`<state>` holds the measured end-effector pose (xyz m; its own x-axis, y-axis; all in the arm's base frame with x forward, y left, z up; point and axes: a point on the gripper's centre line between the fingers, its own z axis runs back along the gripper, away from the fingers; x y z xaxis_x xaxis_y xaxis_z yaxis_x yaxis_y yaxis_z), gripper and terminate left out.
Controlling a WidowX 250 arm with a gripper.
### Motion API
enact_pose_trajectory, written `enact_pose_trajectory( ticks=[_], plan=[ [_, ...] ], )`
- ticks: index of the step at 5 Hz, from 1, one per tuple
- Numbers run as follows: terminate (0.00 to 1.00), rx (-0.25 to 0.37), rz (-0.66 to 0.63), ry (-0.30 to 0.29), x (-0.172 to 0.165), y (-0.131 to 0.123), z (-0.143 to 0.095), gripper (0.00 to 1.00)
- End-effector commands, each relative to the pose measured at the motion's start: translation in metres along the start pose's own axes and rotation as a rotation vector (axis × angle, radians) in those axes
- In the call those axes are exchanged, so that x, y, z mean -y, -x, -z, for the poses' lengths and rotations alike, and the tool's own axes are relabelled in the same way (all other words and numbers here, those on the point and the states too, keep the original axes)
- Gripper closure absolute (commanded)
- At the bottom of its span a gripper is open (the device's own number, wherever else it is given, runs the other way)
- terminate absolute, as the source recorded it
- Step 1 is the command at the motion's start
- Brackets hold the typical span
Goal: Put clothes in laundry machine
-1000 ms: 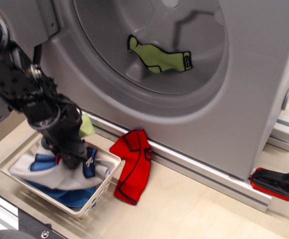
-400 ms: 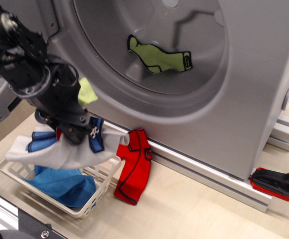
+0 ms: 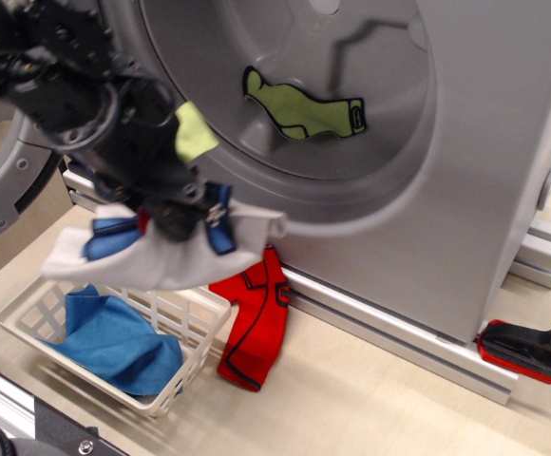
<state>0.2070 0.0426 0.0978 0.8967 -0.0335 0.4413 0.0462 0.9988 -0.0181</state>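
White garment with blue trim (image 3: 176, 252): clamped in the closed gripper (image 3: 185, 220), hanging above the white basket (image 3: 195, 353), just below the laundry machine (image 3: 475, 161) opening's lower-left rim. Lime garment (image 3: 304, 109): inside drum. Red garment (image 3: 255, 318): on table against machine base. Blue cloth (image 3: 114, 340): in basket.

You'll find no readable text, label, brand or number anywhere here; the small dark patch on the red garment (image 3: 254, 318) at six o'clock stays illegible.

My pincer (image 3: 185, 220) is motion-blurred, its jaws buried in the white garment (image 3: 161, 256); the laundry machine (image 3: 465, 142) runs off-frame.
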Motion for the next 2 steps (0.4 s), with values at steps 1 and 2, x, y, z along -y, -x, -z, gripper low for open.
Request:
enact_pose_trajectory(
  ticks=[1,2],
  plan=[
    [0.00,0.153,-0.065,-0.038,0.000,-0.063,0.007,1.00],
    [0.00,0.160,-0.125,-0.058,-0.006,-0.092,0.026,1.00]
  ],
)
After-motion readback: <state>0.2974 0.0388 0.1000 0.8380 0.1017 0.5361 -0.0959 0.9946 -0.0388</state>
